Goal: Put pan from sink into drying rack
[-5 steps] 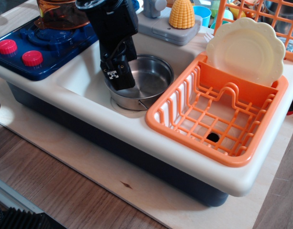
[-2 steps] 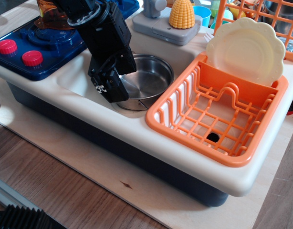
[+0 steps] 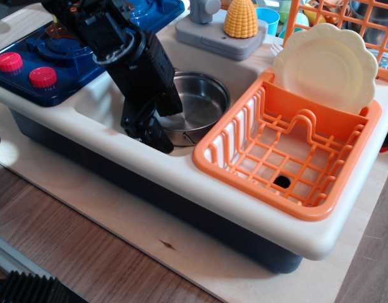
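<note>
- The sink (image 3: 105, 104) is a white basin with a rounded rim; the pan (image 3: 193, 104) fills its right half, close against the right wall, and bare white floor lies open on the left.
- The drying rack (image 3: 289, 151) sits just right of the sink, its left edge just beside the pan's rim. Its front grid compartment holds nothing, and a cream plate (image 3: 327, 63) stands upright behind the raised divider.
- The pan is small, round, shiny steel with straight sides and a thin wire handle showing at its front. It sits upright on the sink floor.
- The black arm comes in from the upper left, over the blue stove (image 3: 30, 63), and slants down to the right.
- The tool (image 3: 146, 129) points down at the pan's left front rim, low in the sink; whether it is clenched or released cannot be told, since its fingers are hidden.
- The toy kitchen rests on a wooden desk (image 3: 86, 240).
</note>
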You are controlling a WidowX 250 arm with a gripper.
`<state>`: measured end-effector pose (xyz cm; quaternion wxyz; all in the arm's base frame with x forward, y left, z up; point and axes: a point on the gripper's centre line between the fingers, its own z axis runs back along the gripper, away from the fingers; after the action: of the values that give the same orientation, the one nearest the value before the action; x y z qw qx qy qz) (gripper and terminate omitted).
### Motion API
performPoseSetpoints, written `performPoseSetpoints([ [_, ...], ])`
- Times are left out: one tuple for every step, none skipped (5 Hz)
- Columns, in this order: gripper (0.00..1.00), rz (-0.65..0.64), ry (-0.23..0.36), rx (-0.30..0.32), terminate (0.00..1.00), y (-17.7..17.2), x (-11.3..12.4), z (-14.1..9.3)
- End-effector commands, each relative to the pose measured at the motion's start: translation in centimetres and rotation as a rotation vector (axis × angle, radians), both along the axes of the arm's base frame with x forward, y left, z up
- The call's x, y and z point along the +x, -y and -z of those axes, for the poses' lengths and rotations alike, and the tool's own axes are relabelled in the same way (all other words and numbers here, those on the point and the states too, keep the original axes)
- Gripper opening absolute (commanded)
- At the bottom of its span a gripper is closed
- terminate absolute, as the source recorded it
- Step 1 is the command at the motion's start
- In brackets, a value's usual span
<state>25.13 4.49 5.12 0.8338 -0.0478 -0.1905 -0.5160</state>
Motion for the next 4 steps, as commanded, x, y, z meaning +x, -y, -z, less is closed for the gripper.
performPoseSetpoints([
  [0.00, 0.036, 0.012, 0.017, 0.00, -0.1, 0.7, 0.0],
  [0.00, 0.021, -0.004, 0.027, 0.00, 0.4, 0.7, -0.6],
  [0.00, 0.000, -0.031, 0.051, 0.00, 1.4, 0.5, -2.2],
  [0.00, -0.033, -0.057, 0.080, 0.00, 2.5, 0.5, -4.7],
])
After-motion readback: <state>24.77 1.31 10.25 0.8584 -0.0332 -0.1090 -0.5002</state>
